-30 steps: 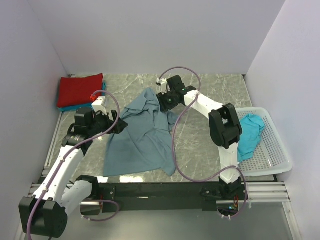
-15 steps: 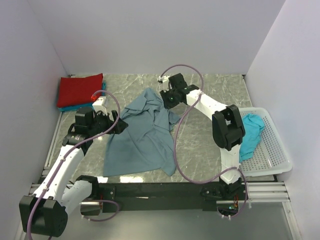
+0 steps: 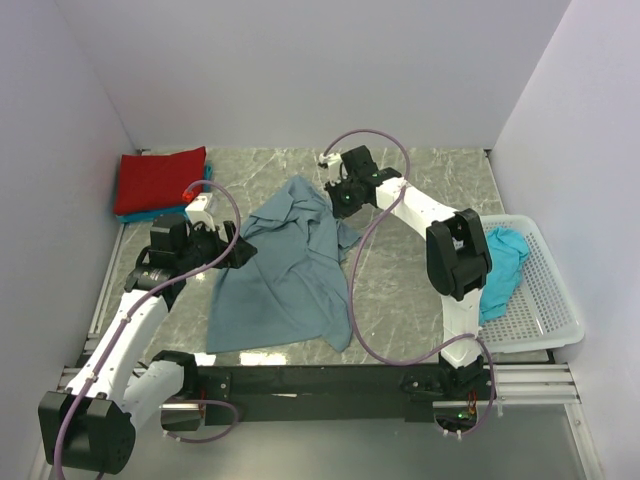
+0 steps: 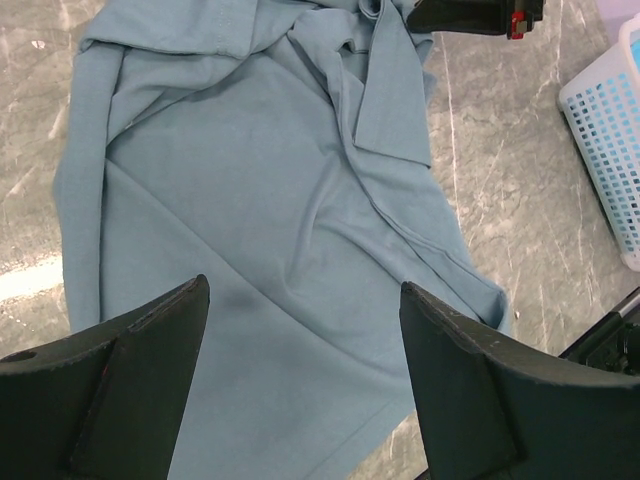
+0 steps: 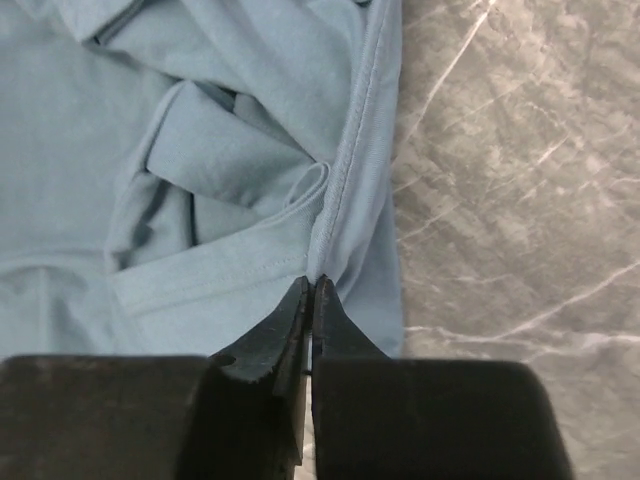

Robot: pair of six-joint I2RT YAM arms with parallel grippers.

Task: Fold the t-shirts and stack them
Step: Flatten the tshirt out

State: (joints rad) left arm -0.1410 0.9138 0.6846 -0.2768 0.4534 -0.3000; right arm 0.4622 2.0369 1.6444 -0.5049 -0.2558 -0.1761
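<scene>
A slate-blue t-shirt (image 3: 285,270) lies crumpled and spread on the marble table's middle. My right gripper (image 3: 338,203) is shut on the shirt's far right edge; in the right wrist view its fingers pinch a hem fold (image 5: 325,255) of the blue cloth. My left gripper (image 3: 243,250) is open at the shirt's left edge; in the left wrist view its wide-apart fingers (image 4: 150,350) hover over the blue shirt (image 4: 270,200). A folded red t-shirt (image 3: 160,180) sits on a turquoise one (image 3: 150,213) at the far left. Another turquoise shirt (image 3: 500,270) lies in the basket.
A white perforated basket (image 3: 540,300) stands at the right edge; its corner shows in the left wrist view (image 4: 605,110). White walls enclose the table on three sides. A purple cable (image 3: 350,290) loops over the table by the right arm.
My right gripper has moved slightly farther back and right, pulling the shirt's upper right edge with it. The left arm has stayed put.
</scene>
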